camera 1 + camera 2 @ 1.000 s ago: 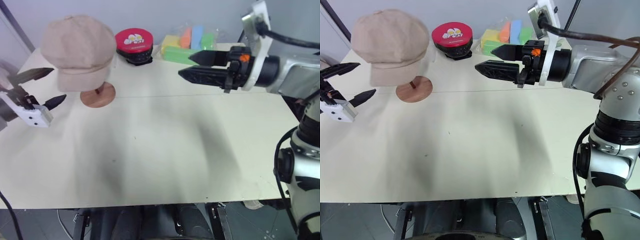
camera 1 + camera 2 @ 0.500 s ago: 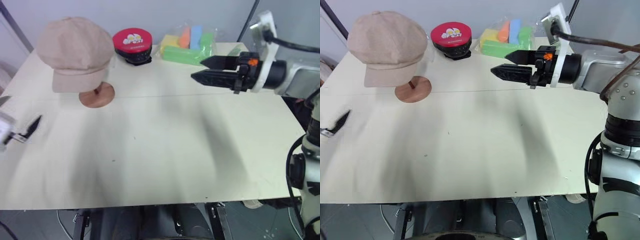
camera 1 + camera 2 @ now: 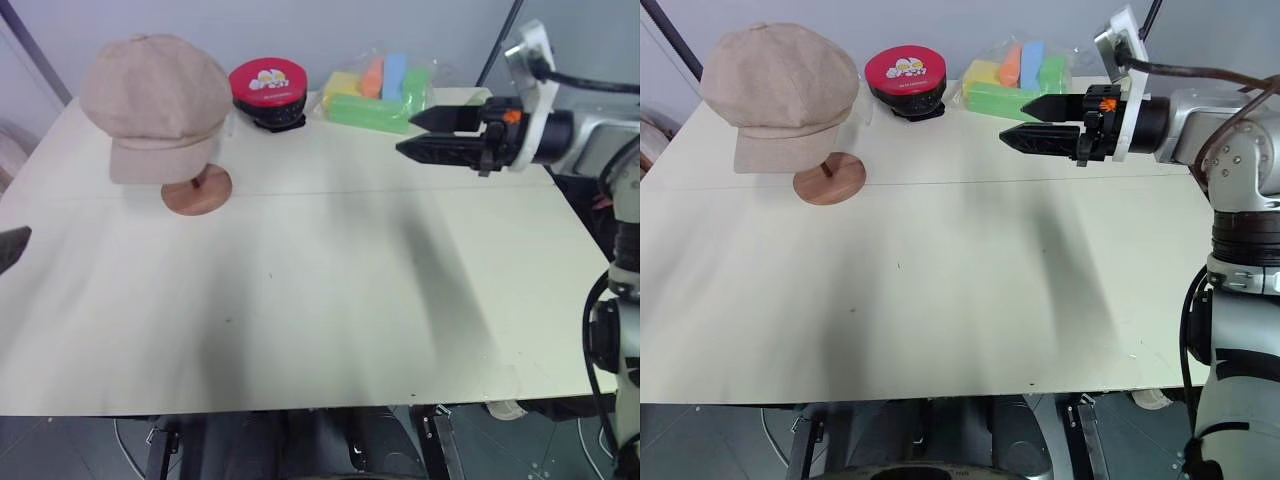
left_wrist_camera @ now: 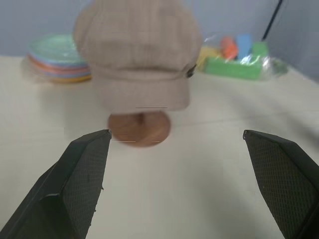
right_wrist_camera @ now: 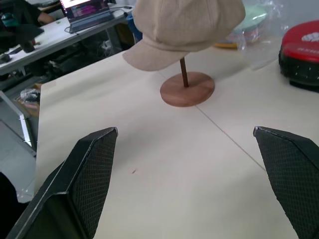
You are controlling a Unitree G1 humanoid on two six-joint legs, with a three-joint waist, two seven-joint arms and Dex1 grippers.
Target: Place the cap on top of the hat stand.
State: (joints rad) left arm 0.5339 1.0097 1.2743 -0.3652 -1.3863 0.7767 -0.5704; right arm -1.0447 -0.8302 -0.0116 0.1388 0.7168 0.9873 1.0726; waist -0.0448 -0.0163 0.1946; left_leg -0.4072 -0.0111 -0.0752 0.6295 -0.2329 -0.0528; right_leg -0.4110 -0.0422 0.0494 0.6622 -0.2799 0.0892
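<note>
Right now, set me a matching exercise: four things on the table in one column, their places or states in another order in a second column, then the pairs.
Things:
1. cap
2. hat stand
3. red round tin
4. right gripper

Places or states:
A. fingers open, holding nothing, above the table
B. round wooden base flat on the table
C. resting on top of the stand
D. at the table's far edge, beside the bag of coloured pieces

Pairs: 1-C, 2-B, 3-D, 4-A
</note>
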